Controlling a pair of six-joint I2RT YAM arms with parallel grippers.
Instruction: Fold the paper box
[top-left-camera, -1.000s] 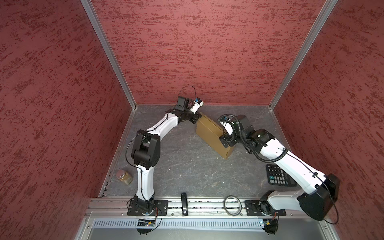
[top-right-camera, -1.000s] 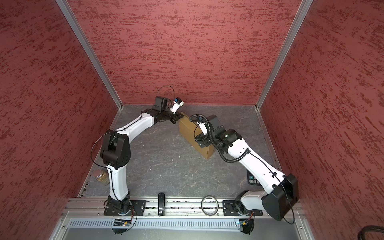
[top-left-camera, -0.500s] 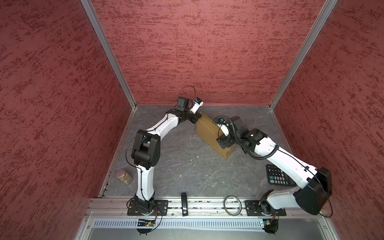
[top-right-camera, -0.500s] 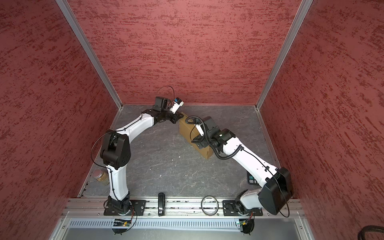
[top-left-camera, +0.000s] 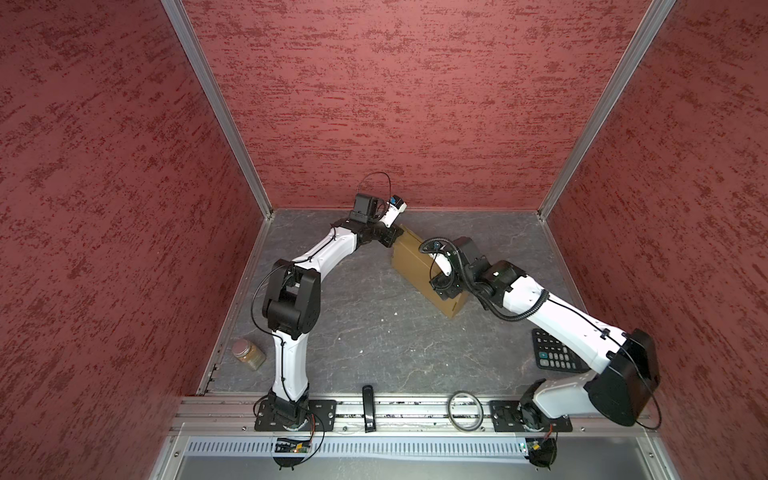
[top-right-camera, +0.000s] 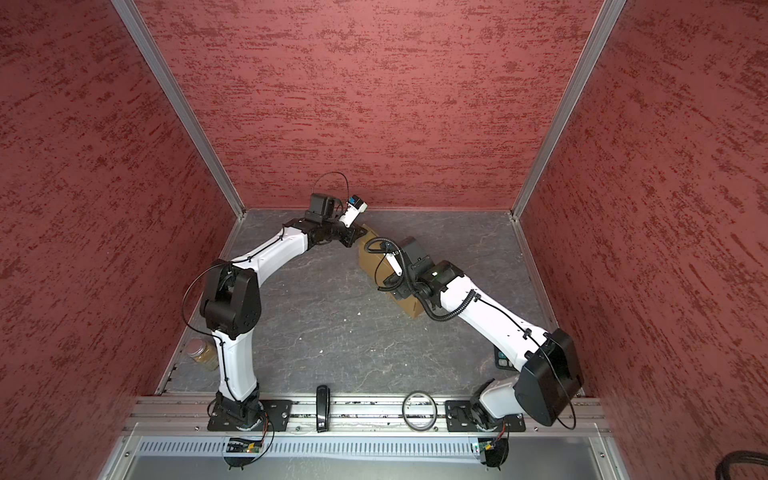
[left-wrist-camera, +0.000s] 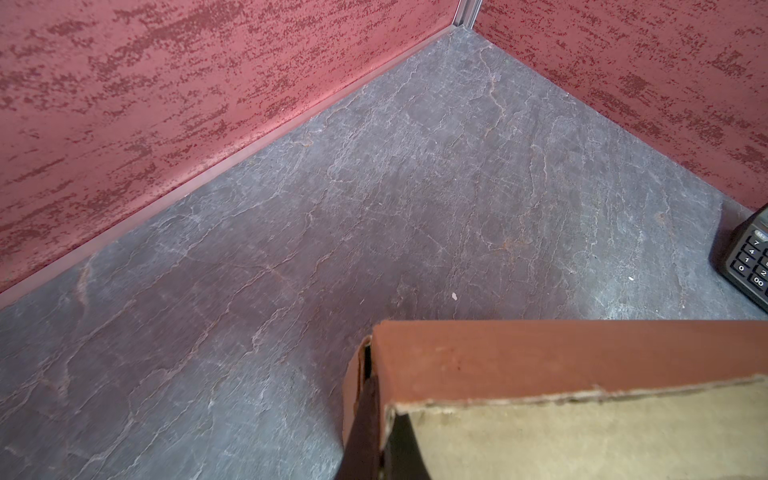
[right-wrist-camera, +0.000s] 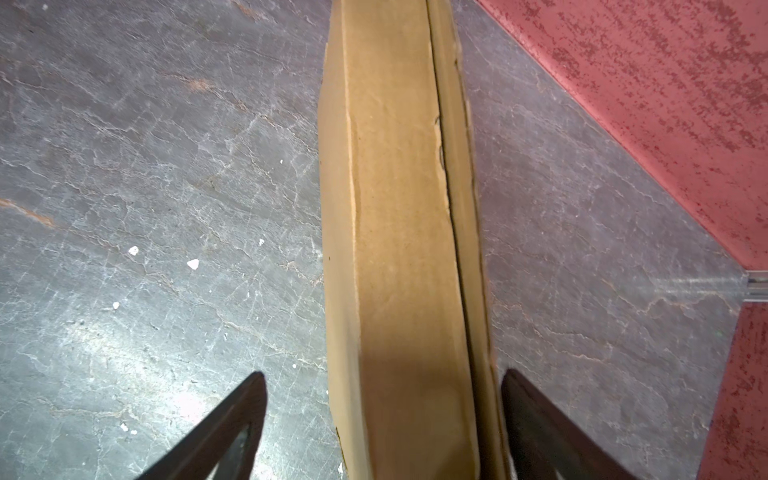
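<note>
Paper box (top-left-camera: 409, 262); calculator (left-wrist-camera: 748, 262) keys 0, 00

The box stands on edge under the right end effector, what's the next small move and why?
Probably close the right end effector on the box: its open fingers straddle the top edge, one clear of it, while the left end effector grips the far corner, so a second hold looks needed.

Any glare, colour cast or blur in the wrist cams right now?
Right wrist view: bright glare patch on the slate floor, tool fingers dark and soft, shadow band across the paper box near them. Left wrist view: box's upper face reads reddish, its near edge blurred.
</note>
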